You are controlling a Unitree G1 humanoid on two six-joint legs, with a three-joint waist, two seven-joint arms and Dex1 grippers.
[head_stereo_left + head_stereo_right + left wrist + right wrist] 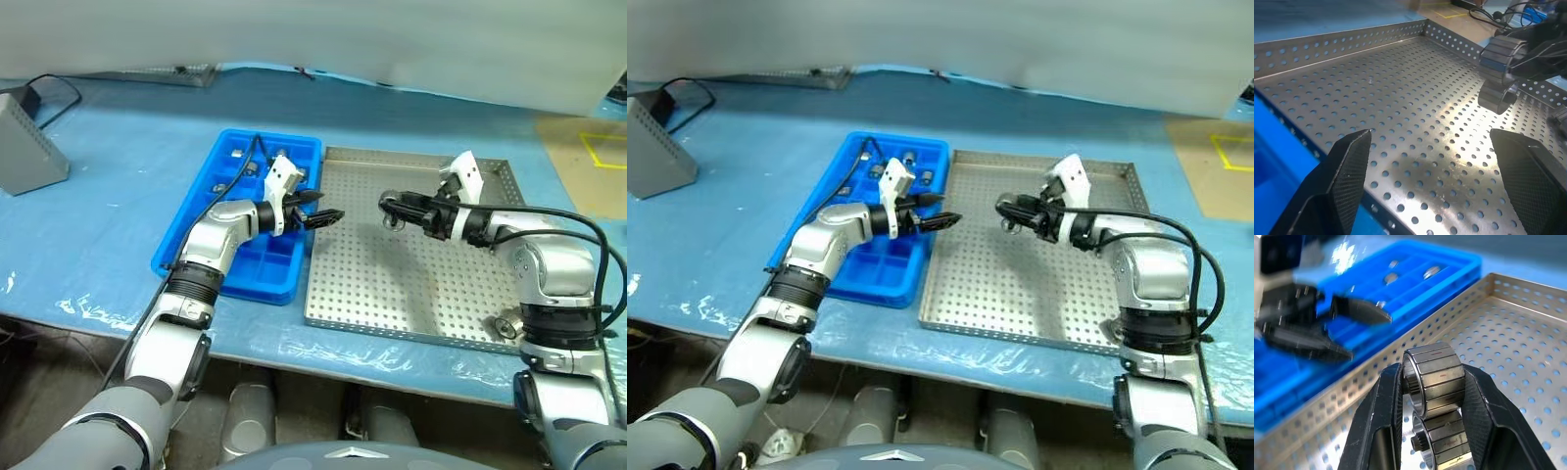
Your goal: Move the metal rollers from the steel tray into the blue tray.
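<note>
Fingers (1386, 416) of right gripper (392, 208) clamped on two metal rollers (1434, 377), raised above steel tray (411, 294) probably for a handover, left gripper (328, 217) waiting with jaws apart beside blue tray (196, 245), another roller (506, 327) left in tray corner.

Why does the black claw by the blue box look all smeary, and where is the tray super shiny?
In the right wrist view the left gripper looks blurred, while the held rollers are sharp. In the left wrist view, bright glare lies on the steel tray floor, with a dark shadow nearer the fingers.
</note>
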